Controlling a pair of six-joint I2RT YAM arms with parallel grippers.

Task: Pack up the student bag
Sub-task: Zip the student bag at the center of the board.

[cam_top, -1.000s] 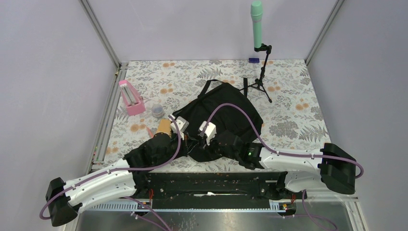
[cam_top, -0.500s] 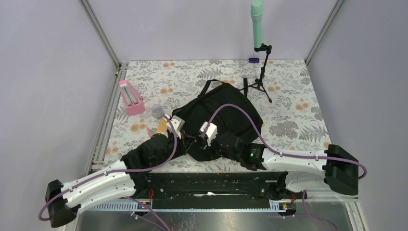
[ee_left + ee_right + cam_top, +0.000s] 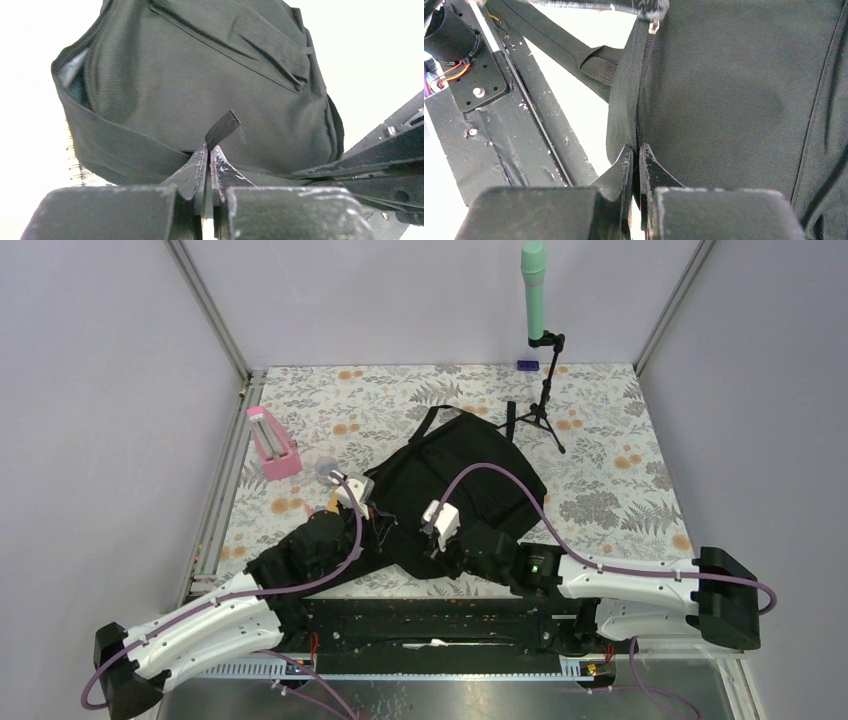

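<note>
At the middle of the floral-patterned table (image 3: 620, 420), a large soft black fabric backpack (image 3: 470, 475) lies flat, its straps trailing toward the far side and its near edge reaching down between the two arms. The left pincer (image 3: 210, 148) is closed tight on a short black webbing tab (image 3: 223, 128) that sticks up at the bag's rim. Beyond it, in the left wrist view, the bag's body rises, with an unzipped gap at the left showing pale grey lining (image 3: 74, 75). The right pincer (image 3: 638, 150) is likewise clamped shut, its fingertips nipping the fold of fabric along a zipper seam (image 3: 640, 90) of the backpack; a small metal zipper pull (image 3: 654, 26) sits at the far end of that seam.

Left of the bag and apart from it stands a pink plastic holder (image 3: 272, 445), with a small clear round container (image 3: 326, 469) between it and the backpack. Near the far edge, a mint-green microphone (image 3: 534, 285) stands upright on a black tripod (image 3: 542, 405).
</note>
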